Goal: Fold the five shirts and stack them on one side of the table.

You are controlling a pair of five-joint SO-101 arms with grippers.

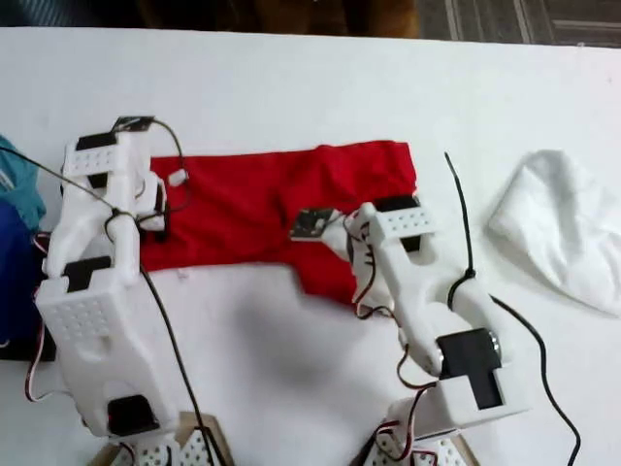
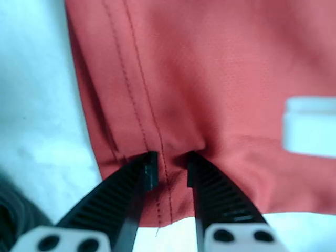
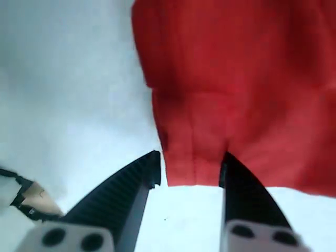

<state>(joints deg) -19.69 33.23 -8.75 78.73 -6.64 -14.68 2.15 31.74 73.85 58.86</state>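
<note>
From above we see the red cloth shirt (image 1: 252, 209) lying long-ways across the white counter (image 1: 291, 87). The wrist views add detail (stitching, puckers): left tool (image 2: 171, 170) nearly closed, pinching its hem; right tool (image 3: 190, 168) half-open, seemingly straddling an edge.

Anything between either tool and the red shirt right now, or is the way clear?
Nothing visible stands between them. The left tool pinches the stitched hem of the red fabric shirt, and the right tool is right at the shirt's edge on the white table.
</note>
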